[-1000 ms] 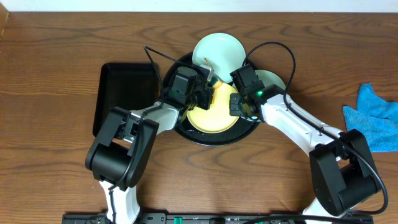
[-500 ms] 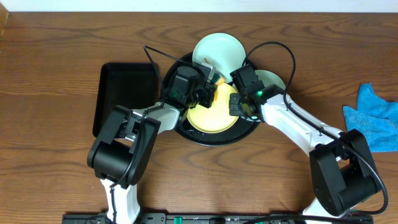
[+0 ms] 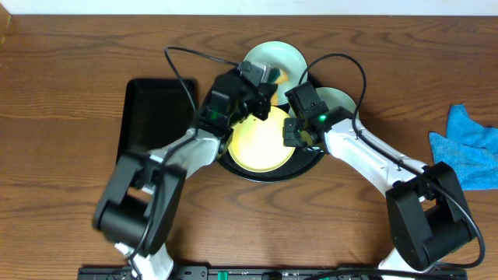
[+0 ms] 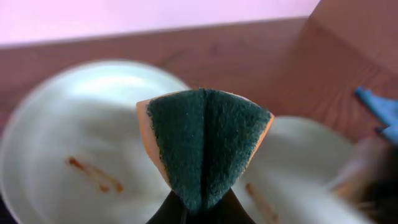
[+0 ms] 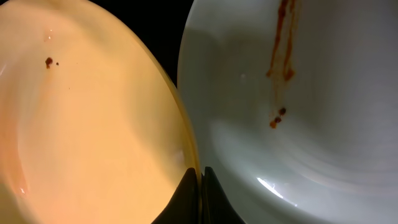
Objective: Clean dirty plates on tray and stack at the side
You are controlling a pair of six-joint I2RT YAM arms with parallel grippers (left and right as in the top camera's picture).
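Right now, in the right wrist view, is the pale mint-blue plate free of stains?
No, a brownish-red smear runs down the upper part of the mint-blue plate.

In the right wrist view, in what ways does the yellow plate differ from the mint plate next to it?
Colour: the yellow plate is pale yellow, the mint plate pale blue-green. Dirt: the yellow plate shows small brown specks and a faint orange smear, the mint plate a long reddish-brown streak. Grip: the right gripper pinches the yellow plate's rim; the mint plate is not held. Both are shallow, glossy and dirty.
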